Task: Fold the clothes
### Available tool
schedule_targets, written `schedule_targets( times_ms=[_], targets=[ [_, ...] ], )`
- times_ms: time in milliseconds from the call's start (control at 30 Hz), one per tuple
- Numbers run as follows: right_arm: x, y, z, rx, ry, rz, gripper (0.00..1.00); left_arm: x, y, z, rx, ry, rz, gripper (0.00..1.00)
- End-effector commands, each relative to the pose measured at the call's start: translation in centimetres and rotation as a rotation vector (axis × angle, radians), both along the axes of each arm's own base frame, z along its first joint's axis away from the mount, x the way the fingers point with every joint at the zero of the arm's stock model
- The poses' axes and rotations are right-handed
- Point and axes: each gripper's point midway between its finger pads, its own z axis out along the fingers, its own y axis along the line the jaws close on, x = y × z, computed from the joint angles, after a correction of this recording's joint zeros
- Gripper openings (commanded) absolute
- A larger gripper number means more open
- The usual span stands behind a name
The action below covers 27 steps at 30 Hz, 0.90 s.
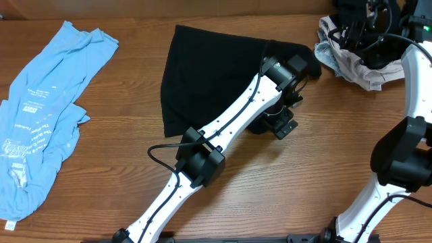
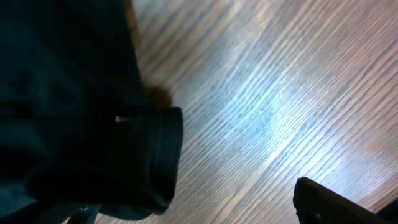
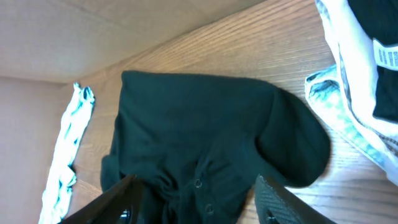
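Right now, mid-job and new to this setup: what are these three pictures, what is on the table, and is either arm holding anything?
Two white robot arms work at a wooden table. One picture looks down from above; the other two come from cameras on each wrist. A black garment lies in the middle, a light blue cloth on the left, a pale crumpled cloth far right. The left pincer is at the black garment's edge, the right pincer by the pale cloth. Both look open, holding nothing.

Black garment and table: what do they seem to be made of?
Black garment: soft matte fabric, probably cotton knit; it folds limply, with a stitched hem. Table: wood or wood-look laminate, smooth semi-gloss; grain lines and light glare show.
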Motion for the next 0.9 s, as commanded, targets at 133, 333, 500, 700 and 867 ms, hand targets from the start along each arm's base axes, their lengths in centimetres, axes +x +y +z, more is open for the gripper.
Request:
schedule_targets(
  times_ms=[133,333,500,700,867],
  targets=[
    [0.0,0.6,3.4,-0.007,-0.066,0.016,0.64,8.4,6.6,12.4,-0.223,-0.218,0.339,1.0],
    [-0.5,4.3,0.8,-0.157,0.035,0.038,0.6,13.6,17.3,19.4,-0.305,-0.384,0.581,1.0],
    [-0.7,8.8,-2.0,-0.372,0.149,-0.038,0.62,15.6,24.6,19.0,-0.274,-0.373,0.745,1.0],
    [-1.8,13.7,-5.9,-0.449,0.271,-0.159,0.61,16.4,28.7,16.8,-0.245,-0.306,0.832,1.0],
    [-2.7,14.9,-10.0,-0.537,0.347,-0.219,0.61,16.8,29.0,14.7,-0.217,-0.267,0.829,1.0]
  ],
)
